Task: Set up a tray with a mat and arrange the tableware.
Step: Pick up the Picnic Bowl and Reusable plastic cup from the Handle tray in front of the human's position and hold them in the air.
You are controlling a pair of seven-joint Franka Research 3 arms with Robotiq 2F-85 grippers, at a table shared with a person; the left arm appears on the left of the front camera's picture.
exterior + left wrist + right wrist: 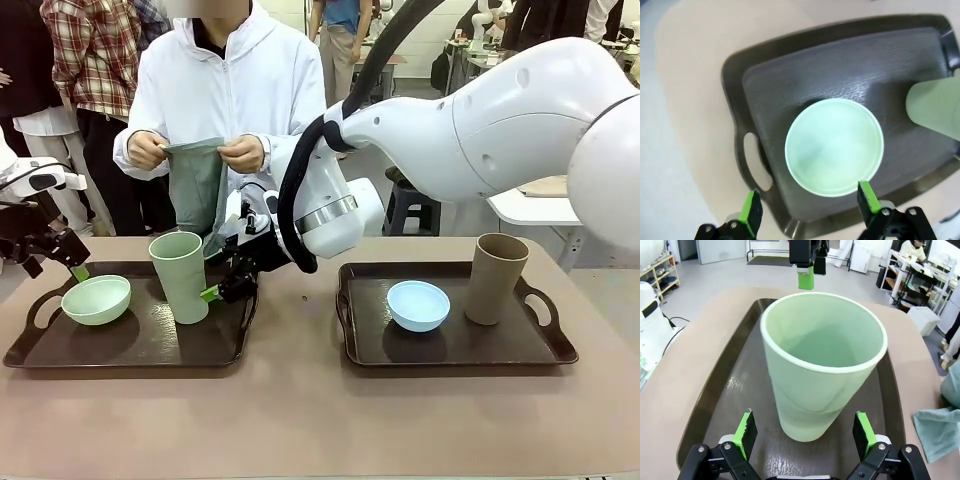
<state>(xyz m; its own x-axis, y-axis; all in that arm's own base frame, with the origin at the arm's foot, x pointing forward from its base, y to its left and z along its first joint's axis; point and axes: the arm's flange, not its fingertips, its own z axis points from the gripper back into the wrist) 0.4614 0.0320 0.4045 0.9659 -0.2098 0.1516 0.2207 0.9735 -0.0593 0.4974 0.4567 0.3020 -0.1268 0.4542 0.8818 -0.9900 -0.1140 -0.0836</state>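
The task is looking barely begun: a person is holding the mat (198, 185) behind the left tray (150, 350), the green bowl (96, 299) and green cup (180, 277) are sitting on its bare floor, and the left gripper (807, 190) above the bowl and the right gripper (804, 415) beside the cup are gaping wide, empty.

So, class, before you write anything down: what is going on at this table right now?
A person at the far side holds a grey-green mat. The right gripper, reaching across the middle, is open at the tall pale green cup on the left tray, not gripping it. The left gripper hangs open over the pale green bowl beside that cup. The light blue bowl and tan-brown cup stand on the right tray.
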